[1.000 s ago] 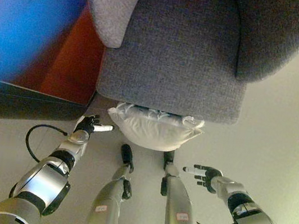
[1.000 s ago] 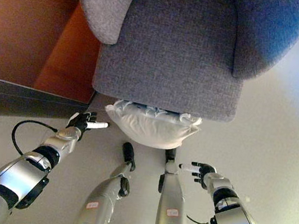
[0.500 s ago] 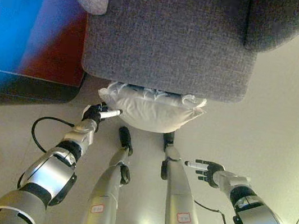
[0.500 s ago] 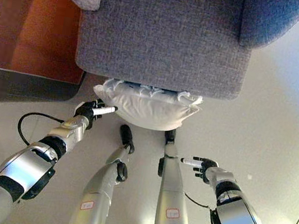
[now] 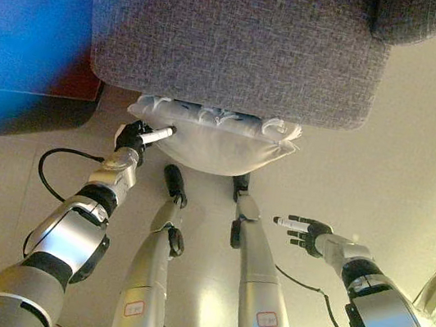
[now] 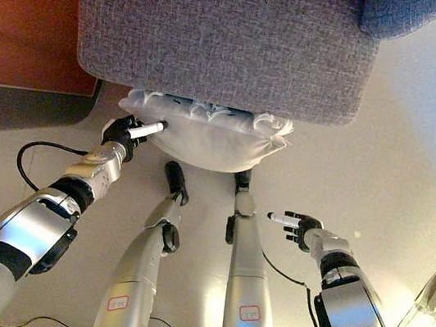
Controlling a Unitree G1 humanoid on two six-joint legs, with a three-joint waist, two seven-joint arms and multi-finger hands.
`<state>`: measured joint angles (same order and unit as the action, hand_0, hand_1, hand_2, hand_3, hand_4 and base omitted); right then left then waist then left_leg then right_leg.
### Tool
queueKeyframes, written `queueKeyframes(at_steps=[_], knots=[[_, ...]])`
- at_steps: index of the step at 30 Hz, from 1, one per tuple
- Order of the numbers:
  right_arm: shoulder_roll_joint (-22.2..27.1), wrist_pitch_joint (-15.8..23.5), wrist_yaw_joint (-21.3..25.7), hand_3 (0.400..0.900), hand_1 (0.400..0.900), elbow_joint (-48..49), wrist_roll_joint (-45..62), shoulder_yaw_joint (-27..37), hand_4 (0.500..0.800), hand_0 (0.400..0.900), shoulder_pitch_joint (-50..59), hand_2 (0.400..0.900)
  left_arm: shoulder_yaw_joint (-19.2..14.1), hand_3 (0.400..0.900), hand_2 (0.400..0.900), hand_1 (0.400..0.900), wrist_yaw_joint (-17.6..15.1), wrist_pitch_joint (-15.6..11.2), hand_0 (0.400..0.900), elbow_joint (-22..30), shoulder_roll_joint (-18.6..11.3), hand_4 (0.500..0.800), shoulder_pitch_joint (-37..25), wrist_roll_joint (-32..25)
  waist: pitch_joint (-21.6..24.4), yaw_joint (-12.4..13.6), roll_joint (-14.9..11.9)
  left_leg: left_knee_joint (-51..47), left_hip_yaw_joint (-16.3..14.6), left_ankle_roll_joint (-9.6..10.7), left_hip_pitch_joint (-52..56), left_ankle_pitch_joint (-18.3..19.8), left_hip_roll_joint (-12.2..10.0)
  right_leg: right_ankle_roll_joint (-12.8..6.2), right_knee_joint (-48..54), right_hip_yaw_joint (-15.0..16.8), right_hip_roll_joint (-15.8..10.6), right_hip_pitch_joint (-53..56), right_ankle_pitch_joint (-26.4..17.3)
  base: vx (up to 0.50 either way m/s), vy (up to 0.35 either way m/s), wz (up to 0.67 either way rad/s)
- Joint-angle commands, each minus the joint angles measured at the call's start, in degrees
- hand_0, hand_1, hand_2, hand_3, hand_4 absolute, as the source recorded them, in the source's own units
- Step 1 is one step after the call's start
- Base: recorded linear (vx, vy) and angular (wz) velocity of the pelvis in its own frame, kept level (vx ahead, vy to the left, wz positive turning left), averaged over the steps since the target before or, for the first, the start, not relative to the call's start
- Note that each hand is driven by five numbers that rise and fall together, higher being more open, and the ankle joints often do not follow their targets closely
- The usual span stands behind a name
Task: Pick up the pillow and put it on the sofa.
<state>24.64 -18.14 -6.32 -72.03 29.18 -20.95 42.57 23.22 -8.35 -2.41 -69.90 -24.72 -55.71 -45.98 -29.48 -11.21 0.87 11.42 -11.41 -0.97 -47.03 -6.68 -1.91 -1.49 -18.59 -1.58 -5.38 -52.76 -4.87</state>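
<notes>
Pillow [image 5: 209, 144] on floor [image 5: 415, 178], against sofa [image 5: 237, 42] front edge. Left hand [image 5: 135, 135] at pillow's left corner, one fingertip extended onto it, no grasp. Right hand [image 5: 307, 231] spread, well apart. Nothing lifted; grasp, lift, placement remain.

Left eye view: you look steeply down from the robot's head, facing forward over the floor [image 5: 417, 162] to the front of the grey sofa [image 5: 237, 42].
Right eye view: you get the same downward look from a spot slightly to one side.
Nearness: close; the sofa fills the top, both arms run in from the bottom.
Shared ground: both views show you the sofa front, the white pillow [image 6: 205, 137] below it, the left hand [image 5: 135, 138] and the right hand [image 6: 295, 225].
</notes>
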Motion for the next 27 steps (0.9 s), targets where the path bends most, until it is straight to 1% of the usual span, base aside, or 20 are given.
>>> queueKeyframes(at_steps=[1, 5, 6, 7, 8, 9, 11, 12, 14, 18, 23, 27], knots=[[1.5, -2.5, 1.2, 0.900, 0.900, -2.1, 2.8, -0.6, 0.800, 0.900, -1.3, 0.900, -2.9, 0.900, 0.900, 0.900, -0.2, -2.6, 0.900, -1.6, -2.7, 0.800, -6.2, -2.7, -0.3, -0.8, -1.3, 11.0, 2.3, 5.2, -4.2, 9.0, 0.0, -1.48, -1.1, 0.1, 4.1, -1.3, 2.9, -0.02, -0.042, -0.02], [1.7, -3.8, 1.3, 0.900, 0.900, -2.8, 2.8, 0.0, 0.800, 0.900, 0.2, 0.900, -2.6, 0.900, 0.900, 0.900, 0.9, -1.6, 0.900, -1.7, -2.8, 0.800, -7.9, -3.2, -0.3, -1.0, -1.3, 11.5, 2.7, 5.5, -5.7, 9.3, -0.3, -1.66, -1.3, 0.2, 4.1, -2.8, 3.0, -0.01, -0.009, 0.00], [1.9, -3.8, 1.1, 0.900, 0.900, -2.9, 2.8, 0.1, 0.800, 0.900, 0.6, 0.900, -2.3, 0.400, 0.400, 0.400, 1.1, -2.2, 0.400, -1.5, -2.9, 0.500, -8.5, -3.4, -0.3, -1.0, -1.2, 11.3, 2.7, 5.5, -5.8, 9.3, -0.3, -1.70, -1.1, 0.2, 4.1, -2.9, 2.9, 0.00, 0.000, 0.00], [2.0, 0.0, 0.7, 0.900, 0.900, -2.9, 1.1, 0.1, 0.800, 0.900, 0.8, 0.900, -2.1, 0.400, 0.400, 0.400, 1.1, -2.2, 0.400, -1.2, -2.9, 0.500, -8.8, -3.3, -0.3, -1.0, -1.2, 11.1, 2.7, 5.6, -5.9, 9.3, -0.3, -1.74, -0.9, 0.2, 4.0, -2.9, 2.9, -0.03, -0.013, -0.05], [2.4, 0.8, 0.1, 0.900, 0.900, -2.4, 0.9, 0.2, 0.800, 0.900, 0.2, 0.900, -1.9, 0.400, 0.400, 0.400, 1.5, -2.3, 0.400, -1.0, -3.2, 0.500, -9.0, -3.2, -0.3, -1.2, -1.3, 11.1, 2.8, 5.7, -6.0, 9.5, -0.3, -1.91, -0.8, 0.3, 4.1, -3.0, 2.9, -0.04, -0.012, -0.06], [2.9, 1.5, -0.4, 0.900, 0.900, -1.6, 1.4, 0.0, 0.800, 0.900, -0.7, 0.900, -1.4, 0.400, 0.400, 0.400, 1.1, -2.4, 0.400, 0.0, -3.5, 0.500, -8.9, -3.3, -0.3, -1.3, -1.5, 10.9, 3.0, 5.8, -6.1, 9.5, -0.3, -2.08, -0.5, 0.4, 4.2, -3.0, 2.8, -0.04, -0.019, -0.05], [3.1, 1.6, -0.8, 0.900, 0.900, -1.0, 1.9, -0.3, 0.800, 0.900, -1.0, 0.900, -1.3, 0.400, 0.400, 0.400, -0.3, -1.9, 0.400, 1.6, -3.6, 0.500, -8.7, -4.0, -0.3, -1.3, -1.8, 10.3, 2.8, 5.9, -5.8, 9.4, -0.2, -2.10, 0.1, 0.3, 4.2, -2.7, 2.7, 0.00, 0.000, 0.00], [3.1, 1.5, -0.7, 0.900, 0.900, -1.0, 2.0, -0.4, 0.800, 0.900, -0.6, 0.900, -1.4, 0.400, 0.400, 0.400, -0.4, -1.7, 0.400, 1.5, -3.8, 0.500, -9.0, -4.2, -0.3, -1.3, -1.8, 10.0, 2.8, 5.9, -5.5, 9.4, -0.1, -2.14, 0.4, 0.3, 4.2, -2.5, 2.8, 0.00, 0.000, 0.00], [2.8, 0.8, -0.2, 0.900, 0.900, -1.4, 2.4, -0.9, 0.800, 0.900, 0.8, 0.900, -1.3, 0.400, 0.400, 0.400, -0.1, -1.4, 0.400, 0.9, -3.9, 0.500, -9.8, -4.6, -0.3, -1.3, -1.7, 9.6, 2.4, 6.0, -5.1, 9.3, -0.2, -2.16, 0.9, 0.3, 4.1, -2.1, 2.7, 0.00, 0.010, 0.02], [3.2, -0.1, -0.1, 0.900, 0.900, -2.0, 2.4, -1.0, 0.800, 0.900, 2.4, 0.900, -1.4, 0.400, 0.400, 0.400, 0.6, -2.0, 0.400, 0.3, -4.2, 0.500, -10.1, -5.1, -0.3, -1.1, -1.2, 9.1, 2.1, 6.2, -4.6, 9.0, -0.2, -2.07, 1.1, 0.3, 4.0, -1.8, 2.7, 0.00, 0.004, 0.01], [3.5, -1.0, 0.4, 0.900, 0.900, -2.0, 2.5, -1.1, 0.800, 0.900, 3.2, 0.900, -0.9, 0.400, 0.400, 0.400, 0.8, -0.9, 0.400, 0.6, -4.2, 0.500, -10.2, -4.9, -0.3, -0.9, -0.7, 9.0, 1.9, 6.3, -3.8, 8.9, -0.2, -1.98, 1.3, 0.1, 3.6, -1.0, 2.9, -0.01, 0.007, 0.03], [3.2, -0.6, 0.5, 0.900, 0.900, -2.0, 2.1, -1.3, 0.800, 0.900, 3.0, 0.900, -1.0, 0.400, 0.400, 0.400, 0.3, -0.4, 0.400, 0.9, -3.7, 0.500, -9.0, -4.5, -0.3, -0.7, -0.7, 8.5, 1.5, 6.3, -1.8, 8.8, -0.1, -2.00, 1.7, -0.1, 3.4, 0.8, 2.9, -0.01, 0.019, -0.03]])
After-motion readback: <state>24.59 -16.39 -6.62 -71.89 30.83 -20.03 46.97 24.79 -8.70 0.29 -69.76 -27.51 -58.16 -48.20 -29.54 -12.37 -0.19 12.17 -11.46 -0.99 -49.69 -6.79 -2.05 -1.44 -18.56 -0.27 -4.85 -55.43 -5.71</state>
